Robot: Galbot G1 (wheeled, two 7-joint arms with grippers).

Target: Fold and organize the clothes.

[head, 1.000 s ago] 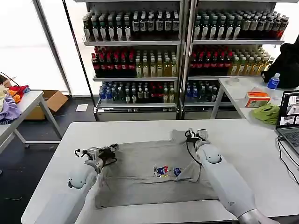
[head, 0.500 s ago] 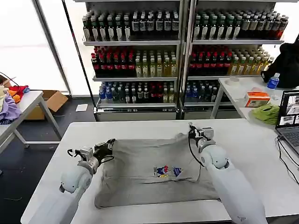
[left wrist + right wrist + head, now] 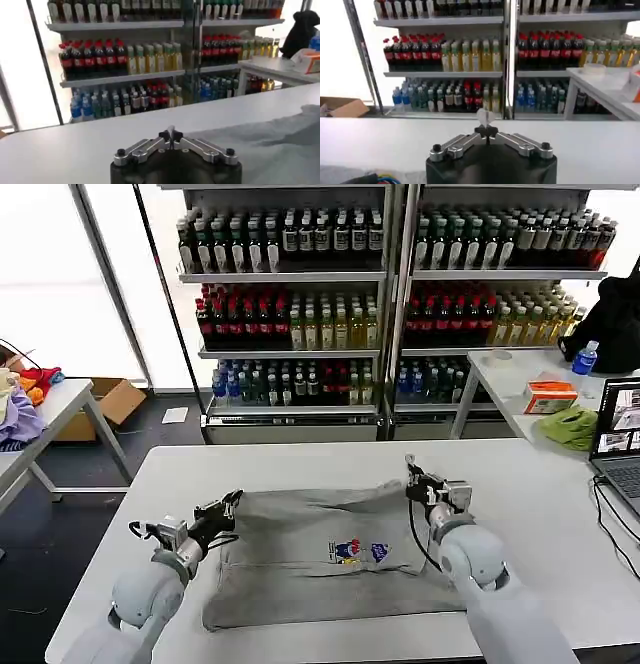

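Observation:
A light grey shirt (image 3: 320, 554) with a small multicoloured chest graphic (image 3: 358, 552) lies spread on the white table (image 3: 300, 459). My left gripper (image 3: 232, 501) is at the shirt's far left corner, shut on the cloth edge. My right gripper (image 3: 410, 476) is at the far right corner, also shut on the cloth. The left wrist view has its gripper (image 3: 171, 133) pinched on a thin edge, with the shirt (image 3: 280, 142) stretching away beside it. A small grey tuft of cloth (image 3: 485, 117) sticks up between the shut fingers of the right gripper (image 3: 485, 131).
Drink shelves (image 3: 380, 304) stand behind the table. A side table on the right holds a lime-green cloth lump (image 3: 570, 427), an orange box (image 3: 552, 396) and a laptop (image 3: 620, 434). A left table holds purple fabric (image 3: 18, 419). A cardboard box (image 3: 112, 402) sits on the floor.
Both arms have drawn back toward me and outward while holding the shirt's far corners. The bunched fold at the right shoulder has been pulled flatter.

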